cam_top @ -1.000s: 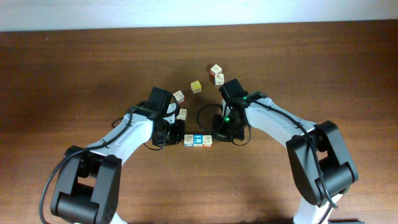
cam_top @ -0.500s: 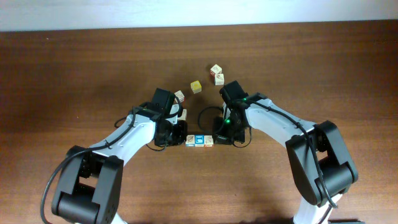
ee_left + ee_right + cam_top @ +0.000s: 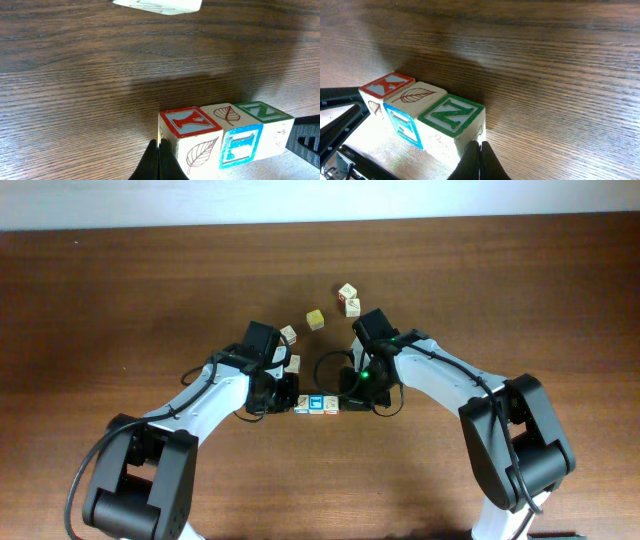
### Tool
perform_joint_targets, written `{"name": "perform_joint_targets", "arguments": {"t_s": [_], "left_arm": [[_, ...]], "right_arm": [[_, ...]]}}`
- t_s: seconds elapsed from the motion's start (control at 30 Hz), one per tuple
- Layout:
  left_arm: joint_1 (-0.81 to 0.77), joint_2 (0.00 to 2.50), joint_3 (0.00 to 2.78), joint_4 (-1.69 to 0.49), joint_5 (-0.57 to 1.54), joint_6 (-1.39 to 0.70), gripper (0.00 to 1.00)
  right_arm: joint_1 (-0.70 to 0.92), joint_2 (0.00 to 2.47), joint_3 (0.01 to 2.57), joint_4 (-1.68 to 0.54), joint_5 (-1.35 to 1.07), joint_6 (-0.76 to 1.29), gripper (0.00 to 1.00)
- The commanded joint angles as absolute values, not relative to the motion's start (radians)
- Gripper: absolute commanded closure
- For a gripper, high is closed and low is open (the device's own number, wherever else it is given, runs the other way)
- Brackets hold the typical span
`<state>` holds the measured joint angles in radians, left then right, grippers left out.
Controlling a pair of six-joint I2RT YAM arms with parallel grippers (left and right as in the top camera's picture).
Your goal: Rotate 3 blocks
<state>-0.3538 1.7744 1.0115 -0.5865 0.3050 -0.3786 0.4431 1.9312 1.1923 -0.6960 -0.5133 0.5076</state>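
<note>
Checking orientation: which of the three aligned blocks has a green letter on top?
The end block nearest the right fingers: green N. Middle block shows a leaf, far block a red letter.

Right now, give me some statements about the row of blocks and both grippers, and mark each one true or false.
1. The red-framed wooden cube, the leaf-topped wooden cube and the green-N wooden cube stand in one row, side against side. True.
2. The green-N wooden cube is the middle one. False: the leaf-topped wooden cube is in the middle, and the green-N one is at an end.
3. The left gripper and the right gripper are both shut. True.
4. The left gripper holds the red-framed wooden cube above the dark wooden table. False: the cube rests on the table, with the shut gripper at its outer end.
5. A yellow wooden cube lies apart from the row. True.
</note>
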Motion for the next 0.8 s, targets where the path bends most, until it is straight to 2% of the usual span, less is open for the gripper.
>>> {"name": "perform_joint_targets", "arguments": {"t_s": [0.0, 0.77], "left_arm": [[-0.36, 1.76, 1.003, -0.583, 0.343, -0.373, 1.0], [-0.36, 1.76, 1.003, -0.584, 0.343, -0.373, 1.0]], "right_arm": [[0.458, 1.891, 1.19, -0.685, -0.58, 0.475, 0.96], [0.487, 1.851, 1.253, -0.729, -0.62, 0.396, 0.96]]}}
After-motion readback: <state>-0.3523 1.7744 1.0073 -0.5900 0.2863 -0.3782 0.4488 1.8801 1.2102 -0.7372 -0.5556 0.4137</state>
